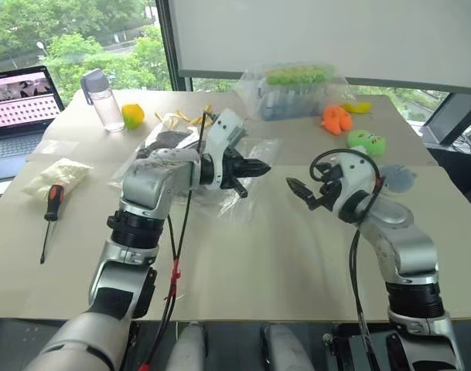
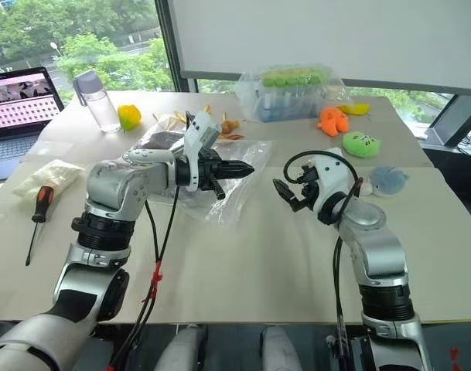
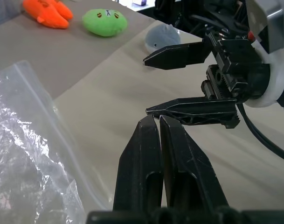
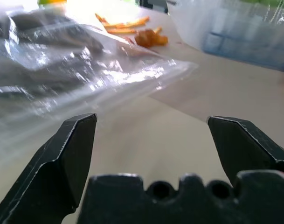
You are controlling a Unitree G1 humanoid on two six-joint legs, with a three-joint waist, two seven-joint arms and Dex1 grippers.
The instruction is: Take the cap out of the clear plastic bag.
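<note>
Your left gripper [image 2: 243, 167] fingers clenched empty, right gripper [image 2: 284, 192] released | clear plastic bag [image 2: 227, 197] slippery (crinkly) | cap [image 2: 159, 141] soft; pinch its fabric.

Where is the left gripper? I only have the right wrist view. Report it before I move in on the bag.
Observer: The left gripper hovers over the edge of the clear plastic bag, pointing at the right gripper.
Operator: Give me its state.
Observer: Shut. The left wrist view shows no plastic between its fingertips.
Operator: Locate the cap.
Observer: The cap is inside the bag, at the end behind the left arm, away from your gripper.
</note>
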